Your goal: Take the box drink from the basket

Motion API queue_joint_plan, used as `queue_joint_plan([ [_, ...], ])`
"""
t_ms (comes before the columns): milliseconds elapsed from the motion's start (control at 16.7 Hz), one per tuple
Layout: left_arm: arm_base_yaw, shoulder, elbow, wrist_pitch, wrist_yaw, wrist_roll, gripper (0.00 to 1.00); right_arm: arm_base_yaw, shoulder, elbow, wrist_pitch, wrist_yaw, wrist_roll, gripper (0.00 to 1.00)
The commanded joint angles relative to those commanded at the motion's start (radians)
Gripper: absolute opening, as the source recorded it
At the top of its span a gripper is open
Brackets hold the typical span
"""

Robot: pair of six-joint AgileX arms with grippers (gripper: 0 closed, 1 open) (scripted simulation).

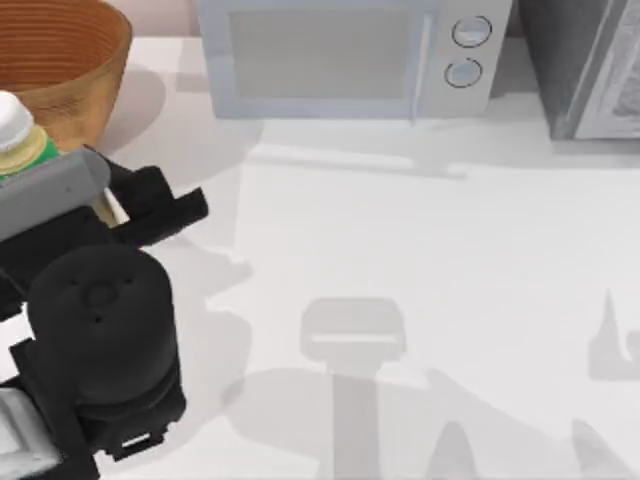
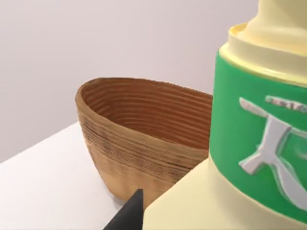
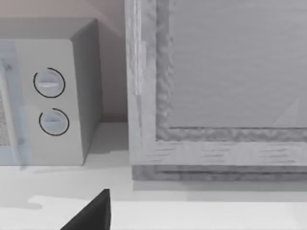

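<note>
Left pincer (image 1: pixel 25 185) clamped around smooth pale-yellow box drink (image 1: pixel 18 140), beside ribbed woven round basket (image 1: pixel 70 60).

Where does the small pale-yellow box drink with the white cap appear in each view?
Top view: the small pale-yellow box drink sits at the left edge, outside the orange-brown woven basket.
Left wrist view: the drink is close up, beside the basket.
Right wrist view: not in it.
Shared landmark: the basket.

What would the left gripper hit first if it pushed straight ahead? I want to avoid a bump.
Probably the large orange-brown woven basket: in the left wrist view it sits just beyond the pale-yellow, green-banded box drink that the left gripper carries. Depth is unclear.
</note>
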Motion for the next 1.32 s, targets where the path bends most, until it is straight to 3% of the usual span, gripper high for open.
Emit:
queue_joint_plan([
  [240,-0.123,0.201,0.039,0.055,-0.224,-0.021,0.00,0.000,0.000,0.000,0.000,0.000,0.000,1.00],
  [420,-0.157,0.259,0.046,0.067,-0.284,-0.027,0.00,0.000,0.000,0.000,0.000,0.000,0.000,1.00],
  [600,-0.157,0.259,0.046,0.067,-0.284,-0.027,0.00,0.000,0.000,0.000,0.000,0.000,0.000,1.00],
  [660,-0.154,0.291,0.064,0.030,-0.224,-0.023,0.00,0.000,0.000,0.000,0.000,0.000,0.000,1.00],
  [900,-0.146,0.322,0.058,0.099,-0.218,0.011,0.00,0.000,0.000,0.000,0.000,0.000,0.000,1.00],
  [1080,-0.126,0.387,0.042,0.261,-0.206,0.084,0.00,0.000,0.000,0.000,0.000,0.000,0.000,1.00],
  [1320,-0.080,0.497,0.002,0.607,-0.176,0.224,0.00,0.000,0.000,0.000,0.000,0.000,0.000,1.00],
])
